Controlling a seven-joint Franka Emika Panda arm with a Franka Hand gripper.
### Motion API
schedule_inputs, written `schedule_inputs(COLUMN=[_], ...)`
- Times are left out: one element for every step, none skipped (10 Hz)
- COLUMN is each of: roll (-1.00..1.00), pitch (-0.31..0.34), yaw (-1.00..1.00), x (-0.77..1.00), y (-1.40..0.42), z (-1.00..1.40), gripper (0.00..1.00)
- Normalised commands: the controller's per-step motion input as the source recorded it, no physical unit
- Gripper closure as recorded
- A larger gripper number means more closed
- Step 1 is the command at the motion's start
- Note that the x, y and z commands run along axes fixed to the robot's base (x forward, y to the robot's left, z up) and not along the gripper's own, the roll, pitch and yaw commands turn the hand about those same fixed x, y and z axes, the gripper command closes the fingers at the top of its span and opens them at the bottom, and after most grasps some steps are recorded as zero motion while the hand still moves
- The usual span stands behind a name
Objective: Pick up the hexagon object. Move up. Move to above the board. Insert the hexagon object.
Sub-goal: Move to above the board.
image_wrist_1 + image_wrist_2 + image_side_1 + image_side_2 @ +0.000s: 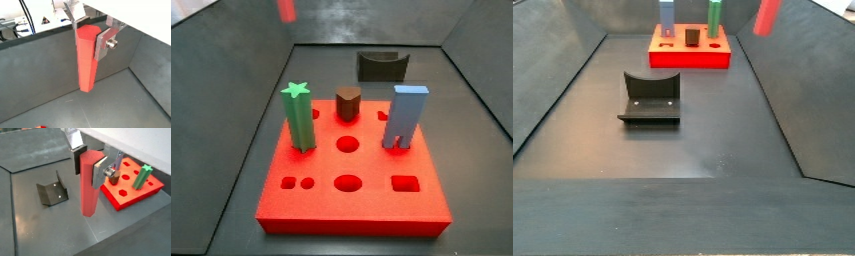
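Currently, both wrist views show my claw (pixel 92 36) clamped on the rod (pixel 87 60), lifted above the counter (pixel 40 233). Side view: the board (pixel 352 195) sits well apart; a tilted rod could jam at its hole.

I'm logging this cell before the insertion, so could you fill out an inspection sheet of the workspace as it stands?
Surface: dark grey floor, bare apart from the rig.
Job's things: hexagon object lifted off the floor; board carries a green star post, brown peg and blue block.
Clutter: nothing seen.
Grippers: gripper shut on the hexagon object, beside the board, not above it.
Cables: some behind the wall.
Surroundings: fixture on the floor; grey walls.
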Motion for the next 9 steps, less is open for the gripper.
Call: schedule_inputs(roll=[0.03, 0.03, 0.09, 0.1, 0.1, 0.01, 0.02, 0.01, -0.03], pitch=[0.074, 0.078, 0.286, 0.309, 0.386, 0.385, 0.311, 0.263, 0.206], yaw=[-0.02, -0.02, -1.0, -1.0, -1.0, -0.79, -0.53, -0.38, -0.17], x=[0.0, 0.0, 0.59, 0.61, 0.65, 0.66, 0.65, 0.65, 0.67], y=[0.02, 0.02, -1.0, -1.0, -1.0, -1.0, -1.0, -1.0, -1.0], z=[0.5, 0.35, 0.05, 0.01, 0.01, 0.02, 0.03, 0.03, 0.03], gripper=[1.0, 1.0, 1.0, 1.0, 1.0, 1.0, 1.0, 1.0, 1.0])
